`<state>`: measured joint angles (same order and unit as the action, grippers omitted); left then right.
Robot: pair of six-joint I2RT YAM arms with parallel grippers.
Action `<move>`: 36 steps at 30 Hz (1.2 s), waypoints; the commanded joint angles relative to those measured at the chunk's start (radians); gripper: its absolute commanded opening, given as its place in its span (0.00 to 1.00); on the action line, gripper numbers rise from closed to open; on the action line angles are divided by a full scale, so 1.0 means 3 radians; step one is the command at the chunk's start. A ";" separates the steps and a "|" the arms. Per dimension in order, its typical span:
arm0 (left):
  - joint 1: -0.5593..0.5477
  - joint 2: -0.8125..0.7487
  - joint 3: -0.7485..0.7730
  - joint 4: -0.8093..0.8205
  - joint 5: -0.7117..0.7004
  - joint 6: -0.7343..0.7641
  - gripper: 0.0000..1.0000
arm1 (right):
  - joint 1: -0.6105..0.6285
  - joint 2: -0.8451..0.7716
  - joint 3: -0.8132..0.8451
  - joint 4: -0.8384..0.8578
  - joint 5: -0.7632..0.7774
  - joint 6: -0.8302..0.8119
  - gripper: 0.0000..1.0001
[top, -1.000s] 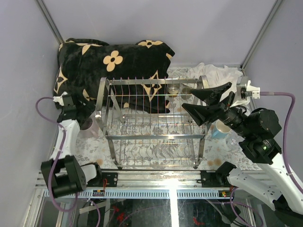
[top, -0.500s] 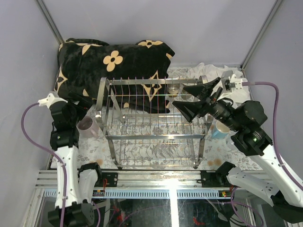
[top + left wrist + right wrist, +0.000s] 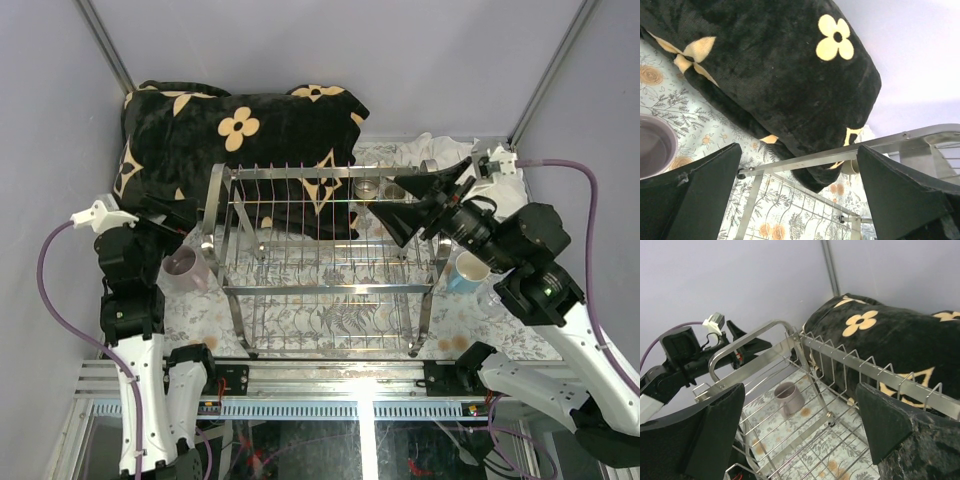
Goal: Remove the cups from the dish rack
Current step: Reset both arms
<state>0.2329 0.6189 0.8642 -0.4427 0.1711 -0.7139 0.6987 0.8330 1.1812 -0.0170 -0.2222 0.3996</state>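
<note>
The left gripper [image 3: 797, 148] and right gripper [image 3: 400, 203] are held spread and empty, and the glasses [image 3: 366, 188], seen at 1 o'clock in the rack [image 3: 320, 290], could be toppled if the rack is struck by the right gripper in reaching.

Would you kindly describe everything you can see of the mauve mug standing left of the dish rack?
The mauve mug looks like smooth matte ceramic, darker inside and apparently empty. It stands upright, mouth up, on the floral tablecloth, just outside the left end of the dish rack. The open left gripper is near but not around it; the mug's handle is visible.
</note>
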 commanded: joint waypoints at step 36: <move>-0.0219 0.0017 0.0094 0.0133 0.0188 0.0109 1.00 | -0.0013 -0.0655 -0.0182 -0.0864 0.3078 -0.0211 1.00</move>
<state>0.1741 0.6289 0.8925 -0.4427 0.2028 -0.7017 0.6975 0.6621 1.1336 -0.2729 0.5087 0.2916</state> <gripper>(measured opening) 0.997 0.993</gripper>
